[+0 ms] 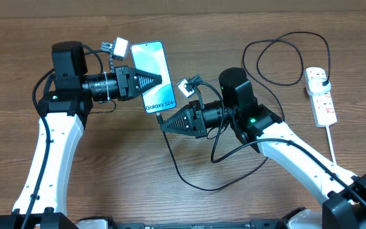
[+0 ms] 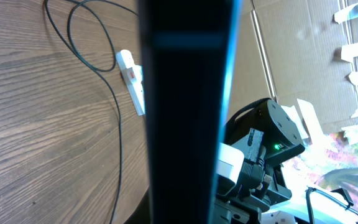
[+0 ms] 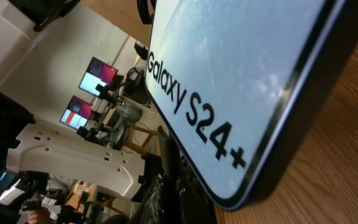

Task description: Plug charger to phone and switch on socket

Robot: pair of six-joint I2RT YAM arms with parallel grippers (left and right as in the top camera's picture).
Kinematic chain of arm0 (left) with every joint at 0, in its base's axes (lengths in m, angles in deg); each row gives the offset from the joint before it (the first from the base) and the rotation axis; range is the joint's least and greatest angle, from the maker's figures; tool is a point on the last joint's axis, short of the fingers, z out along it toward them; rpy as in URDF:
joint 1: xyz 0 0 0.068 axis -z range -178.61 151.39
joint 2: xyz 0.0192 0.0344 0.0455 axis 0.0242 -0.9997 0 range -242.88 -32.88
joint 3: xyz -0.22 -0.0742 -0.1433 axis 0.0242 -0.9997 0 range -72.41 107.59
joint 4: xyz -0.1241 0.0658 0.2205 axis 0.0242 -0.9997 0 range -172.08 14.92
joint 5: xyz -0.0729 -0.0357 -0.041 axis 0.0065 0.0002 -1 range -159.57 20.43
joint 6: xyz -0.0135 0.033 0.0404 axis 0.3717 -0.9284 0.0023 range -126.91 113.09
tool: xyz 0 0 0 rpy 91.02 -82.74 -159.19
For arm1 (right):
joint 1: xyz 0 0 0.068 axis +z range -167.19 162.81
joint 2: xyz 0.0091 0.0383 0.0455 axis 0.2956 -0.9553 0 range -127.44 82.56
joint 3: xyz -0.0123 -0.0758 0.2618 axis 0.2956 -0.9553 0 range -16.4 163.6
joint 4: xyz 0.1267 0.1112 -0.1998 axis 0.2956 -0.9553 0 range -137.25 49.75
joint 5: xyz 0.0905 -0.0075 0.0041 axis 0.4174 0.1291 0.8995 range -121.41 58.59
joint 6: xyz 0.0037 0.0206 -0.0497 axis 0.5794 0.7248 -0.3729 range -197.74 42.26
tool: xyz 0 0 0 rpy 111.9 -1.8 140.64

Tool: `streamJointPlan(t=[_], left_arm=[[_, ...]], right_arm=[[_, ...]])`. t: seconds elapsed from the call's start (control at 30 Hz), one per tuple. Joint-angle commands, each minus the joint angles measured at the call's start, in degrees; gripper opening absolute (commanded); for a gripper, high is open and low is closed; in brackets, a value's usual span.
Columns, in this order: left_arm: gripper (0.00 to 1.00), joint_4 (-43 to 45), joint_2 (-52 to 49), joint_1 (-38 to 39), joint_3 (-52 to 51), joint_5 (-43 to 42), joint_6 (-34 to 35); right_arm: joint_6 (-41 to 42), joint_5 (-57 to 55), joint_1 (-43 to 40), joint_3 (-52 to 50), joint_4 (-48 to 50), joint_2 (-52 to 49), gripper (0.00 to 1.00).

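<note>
Wooden table (image 1: 126, 168), phone (image 1: 149, 63) in left tool (image 1: 161, 79)

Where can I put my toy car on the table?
Bare wood: front middle, between the left arm and the charger cable; also left of that arm. Crowded around the phone and near the socket.

One phone (image 1: 152, 70), one charger (image 1: 203, 188), one socket (image 1: 321, 95), and two robot arms (image 1: 56, 140) (image 1: 297, 152).
</note>
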State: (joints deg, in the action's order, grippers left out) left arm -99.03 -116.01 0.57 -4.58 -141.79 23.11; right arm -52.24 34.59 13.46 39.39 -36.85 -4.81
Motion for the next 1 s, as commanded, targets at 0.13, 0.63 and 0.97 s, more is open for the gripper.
streamJointPlan(t=[0.13, 0.63, 0.97], left_arm=[[0.04, 0.50, 0.31, -1.49, 0.55, -2.12, -1.27], [0.04, 0.66, 0.31, -1.40, 0.55, -1.29, 3.52], [0.04, 0.63, 0.31, -1.40, 0.55, -1.53, 3.87]], right_arm=[[0.22, -0.61, -0.90, 0.07, 0.20, 0.37, 0.04], [0.24, -1.20, -0.90, 0.07, 0.15, 0.37, 0.04], [0.24, -2.16, -0.90, 0.07, -0.02, 0.37, 0.04]])
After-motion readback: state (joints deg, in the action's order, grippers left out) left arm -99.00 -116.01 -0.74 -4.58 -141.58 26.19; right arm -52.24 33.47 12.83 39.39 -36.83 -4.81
